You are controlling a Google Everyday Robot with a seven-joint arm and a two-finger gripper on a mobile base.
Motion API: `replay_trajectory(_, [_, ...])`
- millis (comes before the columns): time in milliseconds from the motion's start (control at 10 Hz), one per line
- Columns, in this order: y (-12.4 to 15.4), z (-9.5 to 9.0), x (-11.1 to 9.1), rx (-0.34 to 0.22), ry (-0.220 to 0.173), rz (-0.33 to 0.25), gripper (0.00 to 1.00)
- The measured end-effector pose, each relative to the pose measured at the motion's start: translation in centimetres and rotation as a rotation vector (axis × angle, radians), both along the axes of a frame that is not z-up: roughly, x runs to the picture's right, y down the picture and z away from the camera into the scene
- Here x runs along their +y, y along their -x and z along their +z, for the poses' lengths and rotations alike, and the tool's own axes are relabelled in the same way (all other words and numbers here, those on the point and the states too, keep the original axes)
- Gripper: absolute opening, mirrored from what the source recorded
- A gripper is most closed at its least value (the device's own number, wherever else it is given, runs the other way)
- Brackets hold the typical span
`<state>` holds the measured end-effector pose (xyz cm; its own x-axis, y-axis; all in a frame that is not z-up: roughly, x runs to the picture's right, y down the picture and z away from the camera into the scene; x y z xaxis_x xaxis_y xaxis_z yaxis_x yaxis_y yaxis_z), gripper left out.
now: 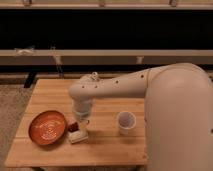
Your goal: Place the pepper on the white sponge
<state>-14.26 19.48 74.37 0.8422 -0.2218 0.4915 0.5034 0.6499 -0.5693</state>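
My gripper (79, 122) hangs from the pale arm, pointing down over the left half of the wooden table (110, 145). It is shut on the pepper (73, 126), a small dark-red piece showing at its lower left tip. The white sponge (78, 135), a small off-white block, lies directly below. The pepper sits just above the sponge's top-left edge, and I cannot tell whether they touch. The gripper's fingers are in view below the arm.
An orange plate (47, 127) lies to the left of the sponge. A white cup (126, 121) stands to the right of it. The robot's big white body fills the right side. A dark shelf runs behind the table.
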Motion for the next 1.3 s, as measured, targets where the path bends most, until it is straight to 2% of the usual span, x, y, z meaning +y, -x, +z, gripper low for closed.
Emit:
replay_trajectory(200, [0.2, 0.1, 0.9, -0.007, -0.011, -0.014, 0.0])
replay_trajectory(700, [0.3, 2.8, 1.3, -0.004, -0.066, -0.059, 0.0])
replay_trajectory(900, [0.3, 3.5, 1.7, 0.008, -0.073, -0.071, 0.03])
replay_trajectory(1100, [1.0, 3.7, 2.9, 0.008, -0.069, -0.102, 0.25])
replay_trajectory(1300, [1.1, 3.5, 3.7, 0.006, -0.063, -0.121, 0.43])
